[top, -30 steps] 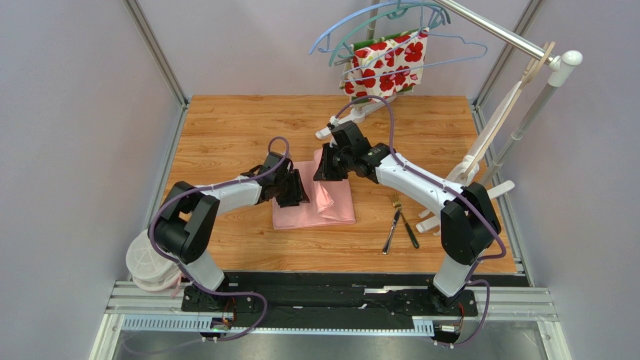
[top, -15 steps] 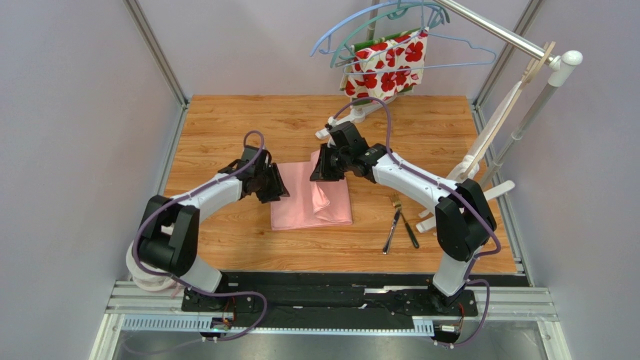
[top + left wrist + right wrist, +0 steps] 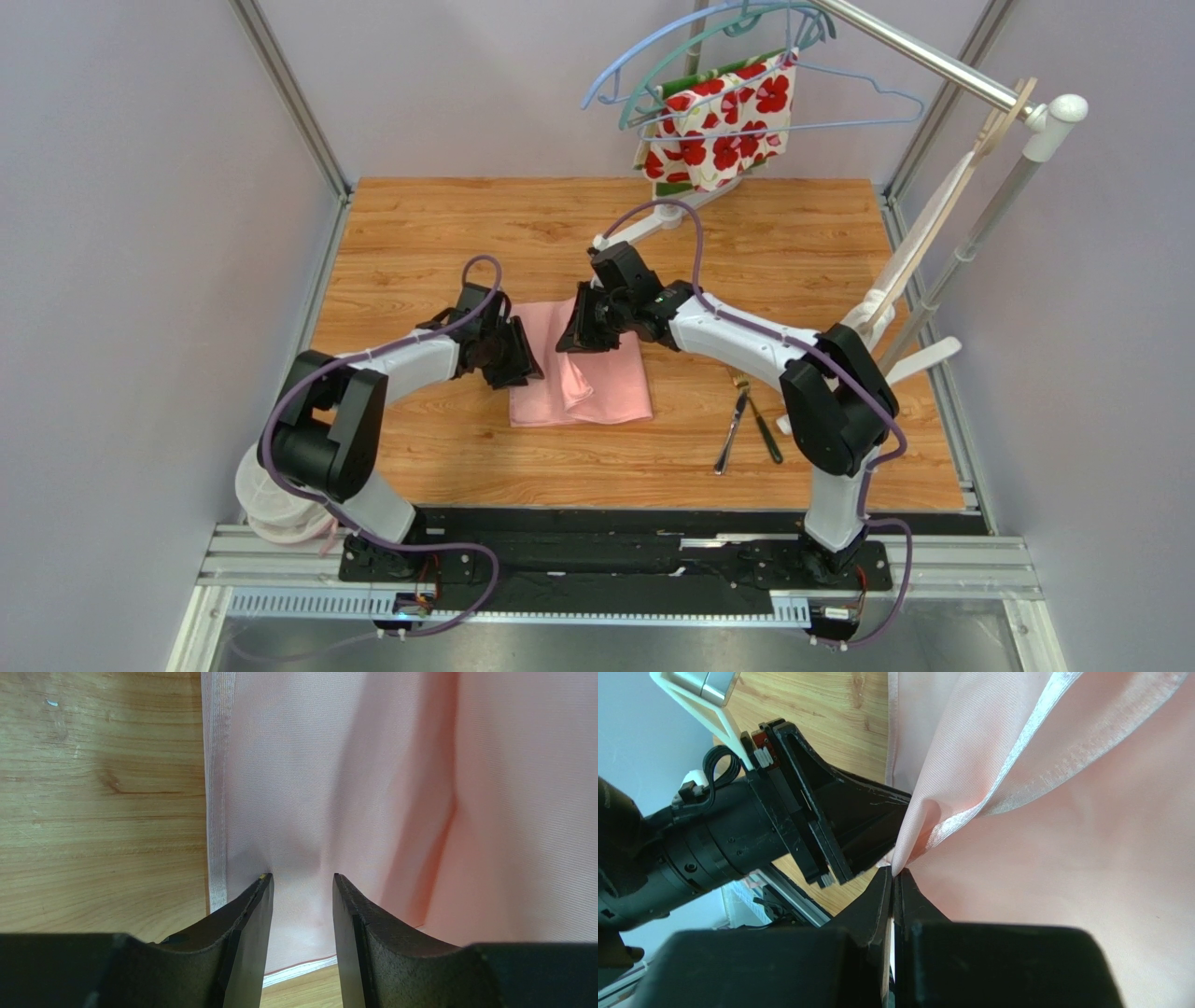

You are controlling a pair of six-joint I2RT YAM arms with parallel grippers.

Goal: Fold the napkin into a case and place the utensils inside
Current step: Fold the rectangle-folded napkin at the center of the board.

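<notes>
Left gripper (image 3: 300, 882) sits at the napkin's left hem, jaws parted with a strip of bare pink cloth showing between them, tips down on the fabric, nothing clasped. The napkin (image 3: 606, 389) lies mid-table on the wooden table (image 3: 421, 231) between the two arms, one layer lifted off the flat part and leaning toward the left; the right gripper (image 3: 894, 873) is clenched tight on the edge of that lifted fold, jaws fully together, close beside the left gripper. The utensils (image 3: 744, 417) lie side by side on bare wood to the right of the napkin, apart from it, neither gripper on them.
</notes>
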